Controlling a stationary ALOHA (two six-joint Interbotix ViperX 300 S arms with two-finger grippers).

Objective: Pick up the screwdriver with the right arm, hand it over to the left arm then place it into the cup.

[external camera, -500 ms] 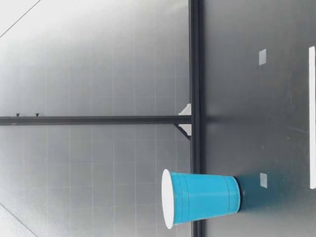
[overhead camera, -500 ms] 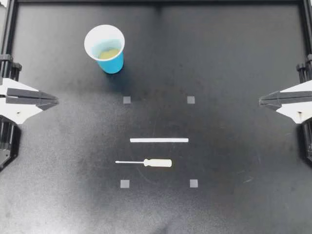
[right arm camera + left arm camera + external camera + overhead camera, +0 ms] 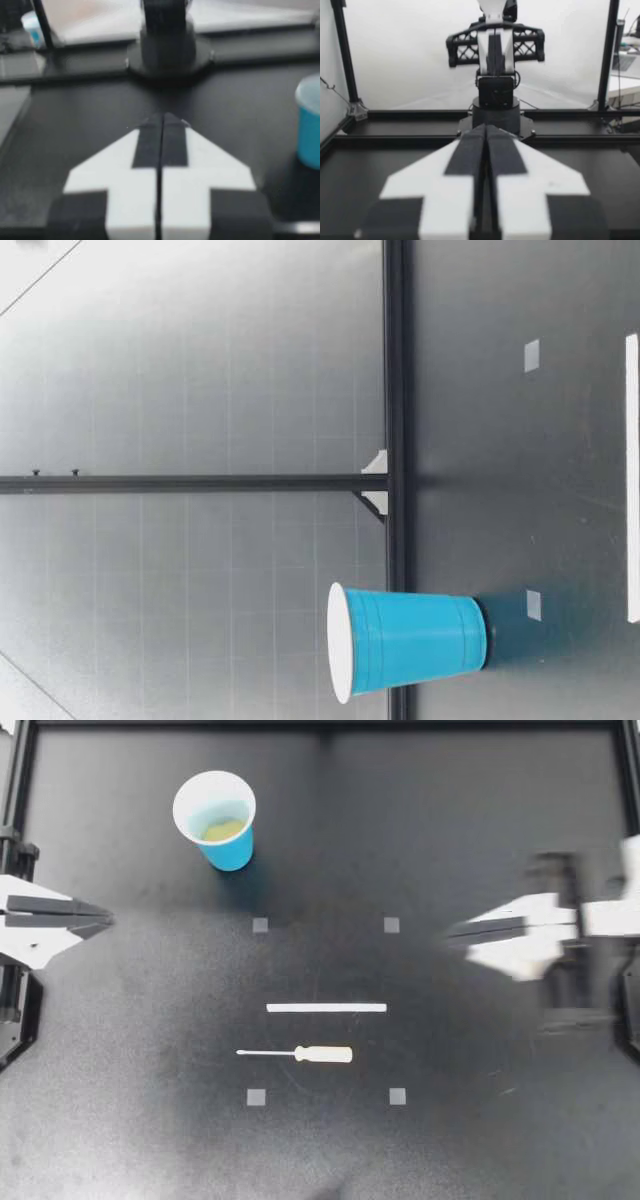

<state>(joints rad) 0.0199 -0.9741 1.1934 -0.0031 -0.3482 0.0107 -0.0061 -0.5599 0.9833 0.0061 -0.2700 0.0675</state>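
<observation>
The screwdriver (image 3: 300,1053) lies flat on the black table, cream handle toward the right, thin shaft pointing left. The blue cup (image 3: 219,823) stands upright at the back left, also seen in the low view (image 3: 408,642) and beside my right gripper in its wrist view (image 3: 309,125). My right gripper (image 3: 452,931) is shut and empty, blurred, reaching in from the right, well behind and right of the screwdriver. My left gripper (image 3: 108,923) is shut and empty at the left edge. Both wrist views show the fingers pressed together (image 3: 485,131) (image 3: 162,119).
A white tape strip (image 3: 326,1008) lies just behind the screwdriver, with small grey squares (image 3: 260,925) marking a rectangle around them. A black frame rail (image 3: 396,390) borders the table's far side.
My right arm has swung in from the right edge toward the table's middle. The left arm, cup and screwdriver have stayed put.
</observation>
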